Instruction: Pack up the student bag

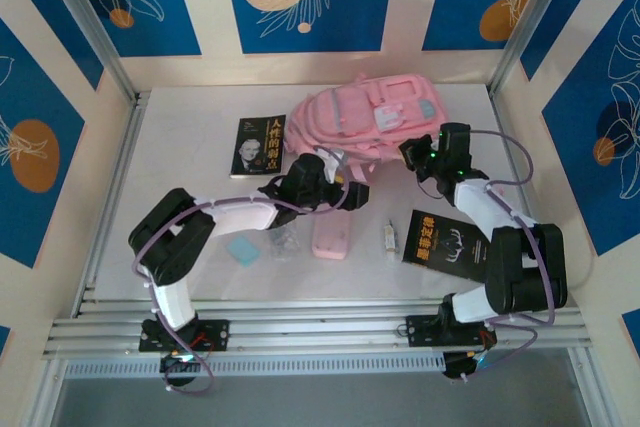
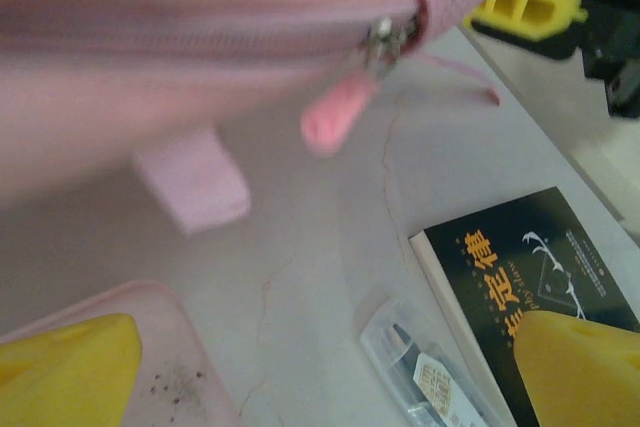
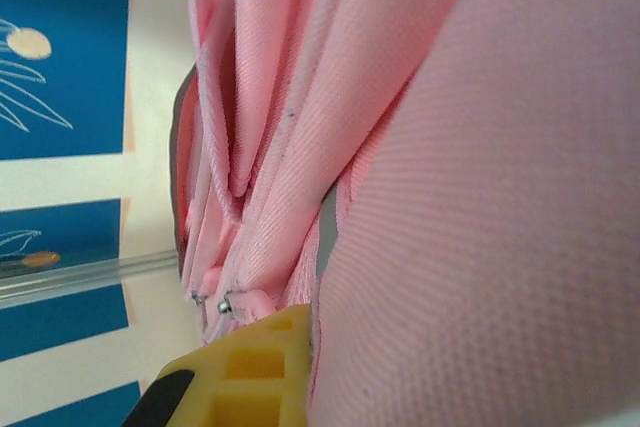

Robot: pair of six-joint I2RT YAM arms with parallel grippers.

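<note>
The student bag [image 1: 370,112], a large pink backpack, lies at the back middle of the table. My right gripper [image 1: 412,150] is at the bag's near right edge, shut on a fold of its pink fabric [image 3: 480,197]; one yellow finger [image 3: 250,372] presses against the cloth, close to two zipper pulls [image 3: 222,304]. My left gripper [image 1: 335,175] hovers open at the bag's near edge, just below a zipper slider [image 2: 385,37] with a pink pull tab [image 2: 335,112]. Its yellow fingertips [image 2: 70,367] have nothing between them.
On the table in front of the bag lie a pink pencil case [image 1: 330,237], a black book [image 1: 447,239], a small clear pen pack [image 2: 430,377], a clear packet [image 1: 285,240] and a light blue flat item [image 1: 243,250]. Another dark book [image 1: 258,145] lies left of the bag.
</note>
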